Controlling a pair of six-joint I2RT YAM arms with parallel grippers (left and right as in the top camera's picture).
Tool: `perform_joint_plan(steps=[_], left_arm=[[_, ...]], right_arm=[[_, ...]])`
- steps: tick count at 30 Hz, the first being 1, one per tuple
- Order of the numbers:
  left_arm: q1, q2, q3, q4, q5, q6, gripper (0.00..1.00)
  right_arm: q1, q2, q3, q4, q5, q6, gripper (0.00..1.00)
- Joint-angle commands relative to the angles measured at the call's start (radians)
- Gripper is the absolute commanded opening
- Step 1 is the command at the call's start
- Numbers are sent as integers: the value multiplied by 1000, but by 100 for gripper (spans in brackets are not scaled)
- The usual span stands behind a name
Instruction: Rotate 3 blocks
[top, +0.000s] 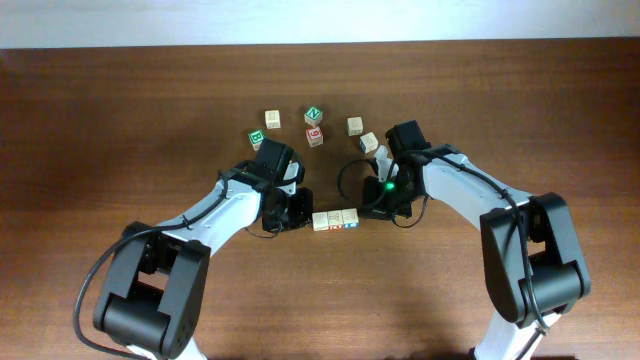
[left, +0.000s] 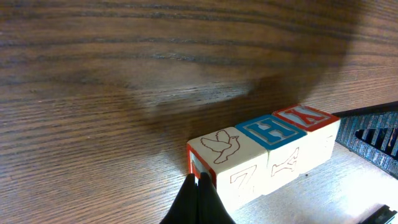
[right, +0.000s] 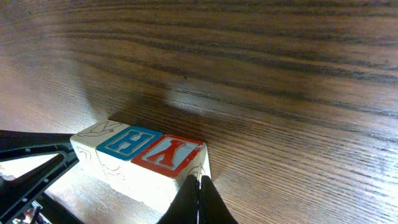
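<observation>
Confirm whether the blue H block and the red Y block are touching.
Touching. The right wrist view shows the H block and Y block flush, no gap between.

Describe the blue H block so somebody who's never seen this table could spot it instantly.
On the wooden table, find the row of three pale cubes between the left arm and right arm. The H block is the middle one. Its back side shows a framed blue H; the Y block beside it is red, the bird block only outlined.
</observation>
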Motion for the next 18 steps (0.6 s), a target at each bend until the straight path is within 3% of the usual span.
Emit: perform_joint_plan(steps=[1,18], left_arm=[[-2,7,-10,2,5,21,0],[-2,7,-10,2,5,21,0]], right_arm=[[2,7,-11,-2,5,10,4],[25,6,-11,10,-102,-25,5]])
